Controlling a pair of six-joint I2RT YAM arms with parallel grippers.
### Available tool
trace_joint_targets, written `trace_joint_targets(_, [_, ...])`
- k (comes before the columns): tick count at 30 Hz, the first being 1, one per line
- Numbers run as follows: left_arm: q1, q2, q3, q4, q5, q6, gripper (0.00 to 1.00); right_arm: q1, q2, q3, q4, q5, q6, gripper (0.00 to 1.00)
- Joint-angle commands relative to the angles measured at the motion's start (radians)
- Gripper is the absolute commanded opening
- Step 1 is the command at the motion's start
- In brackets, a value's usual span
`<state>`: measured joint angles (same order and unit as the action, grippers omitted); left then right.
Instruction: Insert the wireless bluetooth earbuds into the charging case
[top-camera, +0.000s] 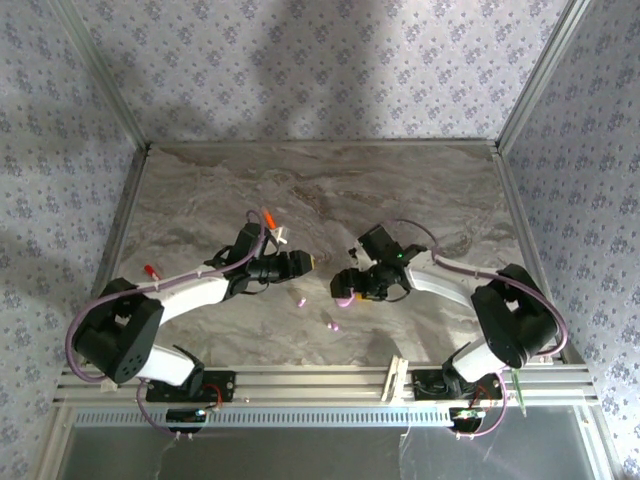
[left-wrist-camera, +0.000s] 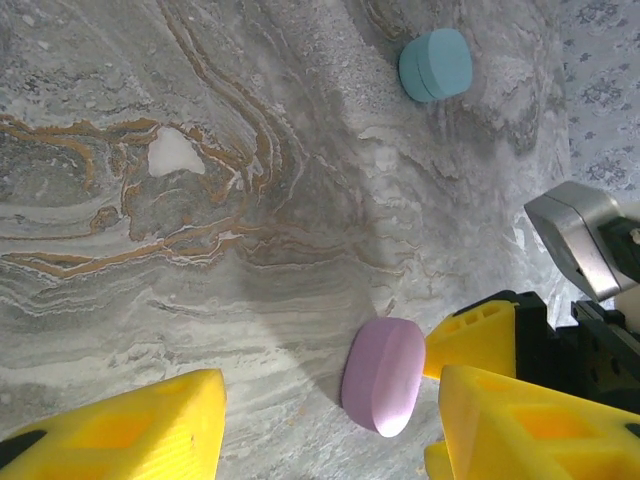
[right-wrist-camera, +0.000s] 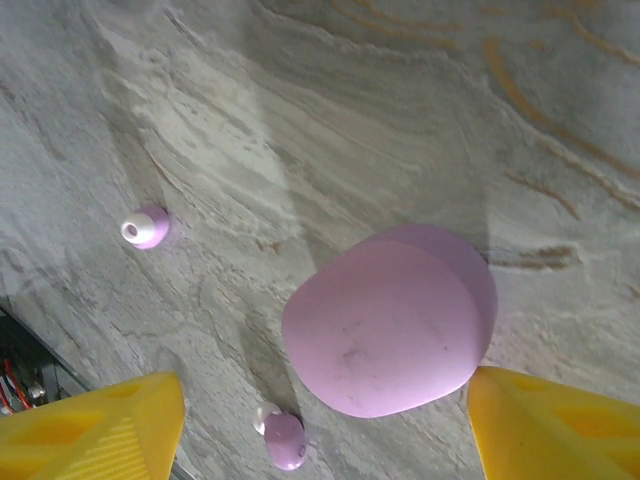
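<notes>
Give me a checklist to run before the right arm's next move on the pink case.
1. Is the right end effector open: ok, jaws wide either side of the pink case.
2. Grip on the pink case: not yet, it sits close by one finger.
3. Lid of the pink case open: not ok, looks shut in the left wrist view.
4. Are the pink earbuds reachable: ok, two lie loose on the table beside it.
5. Is the left end effector free: ok, open and empty.
6. Lid of the cyan case open: not ok, looks shut.
</notes>
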<state>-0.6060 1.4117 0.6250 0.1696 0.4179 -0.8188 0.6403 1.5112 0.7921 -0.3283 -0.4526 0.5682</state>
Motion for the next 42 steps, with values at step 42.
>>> trace_joint_targets(42, [0.046, -0.1, -0.069, -0.039, -0.022, 0.033, 0.61, 0.229, 0.162, 0.251, -0.258, 0.503, -0.171, 0.61])
